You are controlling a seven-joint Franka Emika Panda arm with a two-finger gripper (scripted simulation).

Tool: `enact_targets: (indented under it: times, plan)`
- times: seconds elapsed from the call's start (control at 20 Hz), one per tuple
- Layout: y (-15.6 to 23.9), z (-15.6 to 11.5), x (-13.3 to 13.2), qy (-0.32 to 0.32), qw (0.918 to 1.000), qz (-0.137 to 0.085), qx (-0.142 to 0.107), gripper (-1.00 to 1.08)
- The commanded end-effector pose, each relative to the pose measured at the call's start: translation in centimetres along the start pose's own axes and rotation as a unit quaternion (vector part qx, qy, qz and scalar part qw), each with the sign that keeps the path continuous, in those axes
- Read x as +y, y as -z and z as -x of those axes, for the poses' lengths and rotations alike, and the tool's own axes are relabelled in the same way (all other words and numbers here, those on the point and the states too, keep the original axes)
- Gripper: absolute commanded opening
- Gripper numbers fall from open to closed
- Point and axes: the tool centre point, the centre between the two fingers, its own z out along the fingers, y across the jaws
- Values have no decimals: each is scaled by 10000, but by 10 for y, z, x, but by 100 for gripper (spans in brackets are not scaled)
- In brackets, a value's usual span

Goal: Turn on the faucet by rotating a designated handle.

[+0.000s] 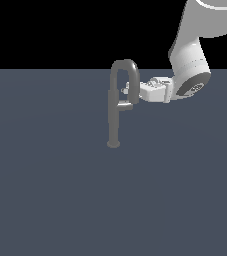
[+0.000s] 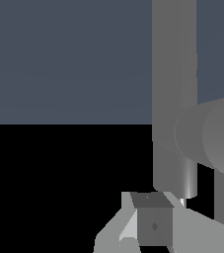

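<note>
From my wrist camera I see the gripper (image 2: 148, 222) very close up, with one grey finger pad (image 2: 153, 226) right at the faucet (image 2: 175, 89), whose post fills much of that view. A fat round grey bar (image 2: 217, 136), part of the faucet, crosses the post there, but I cannot tell which part it is. I cannot tell if the gripper is spread apart or squeezed tight, since the faucet hides its tips. In the exterior view, the faucet (image 1: 114, 117) stands upright on the dark blue-grey counter (image 1: 45, 190), with its round base down and its curved spout on top. The handle (image 1: 125, 106) is a short bar sticking out sideways from the middle of the post. The gripper (image 1: 130, 92) is just above the handle, at the hanging end of the spout. The white arm (image 1: 190, 60) reaches in from behind, farther back than the faucet.
</note>
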Motion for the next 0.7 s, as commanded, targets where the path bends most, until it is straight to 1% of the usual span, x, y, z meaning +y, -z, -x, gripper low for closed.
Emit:
enact_targets:
  times: [0.0,0.45,0.55,0.65]
  plan:
    - [0,2,3,2,10000,-2,1,-100]
    - [0,11,20,2,10000,-2,1,-100]
    - [0,10,18,2,10000,-2,1,-100]
    - [0,11,23,2,10000,-2,1,-100]
